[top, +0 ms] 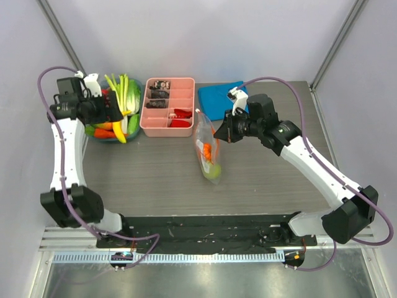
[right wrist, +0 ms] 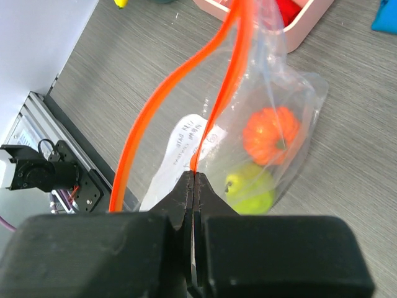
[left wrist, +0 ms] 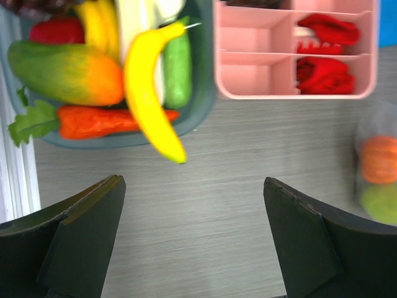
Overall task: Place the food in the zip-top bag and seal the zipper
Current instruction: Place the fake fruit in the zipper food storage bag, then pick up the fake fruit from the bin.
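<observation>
The clear zip-top bag stands at the table's middle with an orange pumpkin-like piece and a green pear inside. Its orange-red zipper gapes open. My right gripper is shut on one side of the zipper and holds the bag's mouth up. My left gripper is open and empty, above bare table just in front of the bowl of food. A yellow banana, carrot, green cucumber and green-orange mango lie in the bowl.
A pink compartment tray with dark and red items stands behind the bag. A folded blue cloth lies at the back right. The bowl sits at the far left near the table edge.
</observation>
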